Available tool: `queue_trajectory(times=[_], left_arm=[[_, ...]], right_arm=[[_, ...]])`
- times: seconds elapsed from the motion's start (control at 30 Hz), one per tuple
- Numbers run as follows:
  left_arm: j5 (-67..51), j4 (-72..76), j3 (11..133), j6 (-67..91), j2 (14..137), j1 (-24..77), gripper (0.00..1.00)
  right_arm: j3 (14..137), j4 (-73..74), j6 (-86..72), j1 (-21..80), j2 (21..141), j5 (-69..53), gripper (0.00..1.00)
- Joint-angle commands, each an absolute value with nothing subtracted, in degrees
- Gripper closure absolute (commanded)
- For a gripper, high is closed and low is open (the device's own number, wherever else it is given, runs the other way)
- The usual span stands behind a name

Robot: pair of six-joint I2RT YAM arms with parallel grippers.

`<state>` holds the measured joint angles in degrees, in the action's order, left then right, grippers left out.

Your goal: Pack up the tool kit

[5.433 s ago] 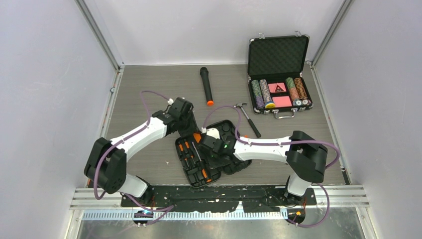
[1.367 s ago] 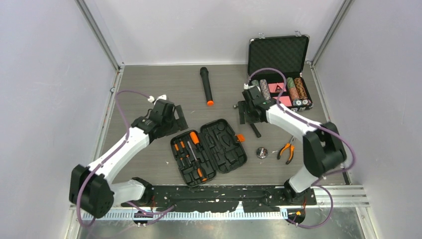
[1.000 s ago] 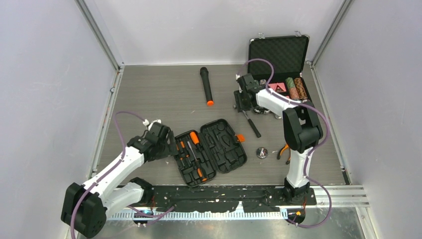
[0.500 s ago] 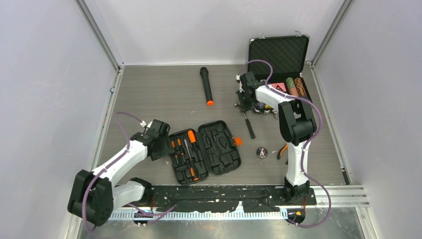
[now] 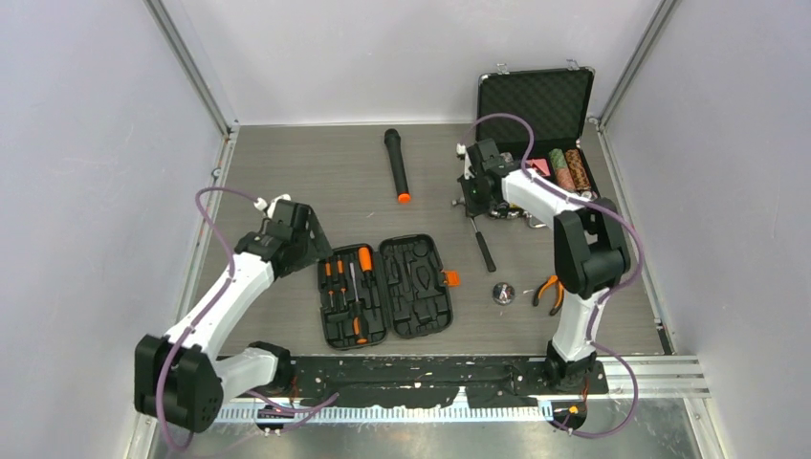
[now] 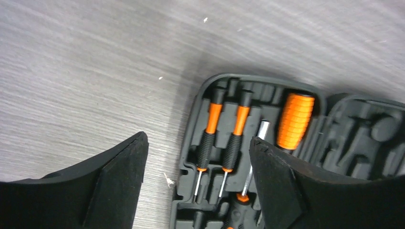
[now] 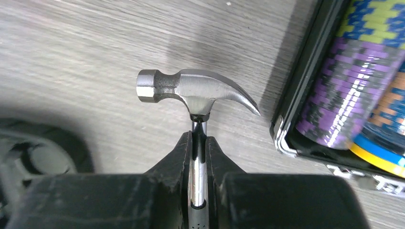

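I pinch the shiny steel hammer (image 7: 191, 88) by its neck in my right claw (image 7: 198, 138).
My left claw (image 6: 197, 143) is spread wide by the open flat black plastic tool kit (image 5: 387, 292), which lies on the grey bench (image 5: 306, 182).

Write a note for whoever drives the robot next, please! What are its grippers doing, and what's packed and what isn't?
Left gripper: open, holding nothing, above the left half of the tool kit.
Right gripper: shut on the hammer, on its shaft just below the head, beside the poker chip case.
Tool kit: open flat near the front edge of the table.
Done: screwdrivers sit in the left half.
Left: put the hammer into the right half's empty slots, fetch the pliers lying right of the kit, then close it.
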<state>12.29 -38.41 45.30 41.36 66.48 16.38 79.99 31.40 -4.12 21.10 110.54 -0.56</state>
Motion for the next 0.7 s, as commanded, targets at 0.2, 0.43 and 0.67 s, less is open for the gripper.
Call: queue_trajectory(times=[0.2, 0.43, 0.67], left_arm=[[-1.5, -35.6, 49.6, 34.6, 54.1, 16.2, 0.06], [-19.8, -26.3, 45.4, 36.5, 50.4, 16.2, 0.02], [-36.8, -10.7, 39.3, 45.0, 50.0, 16.2, 0.02]], right_arm=[[78.0, 28.4, 5.8, 31.6, 91.7, -1.8, 0.94], [75.2, 27.0, 14.0, 44.3, 84.3, -3.9, 0.94], [75.4, 28.1, 19.5, 52.0, 81.5, -6.9, 0.94]])
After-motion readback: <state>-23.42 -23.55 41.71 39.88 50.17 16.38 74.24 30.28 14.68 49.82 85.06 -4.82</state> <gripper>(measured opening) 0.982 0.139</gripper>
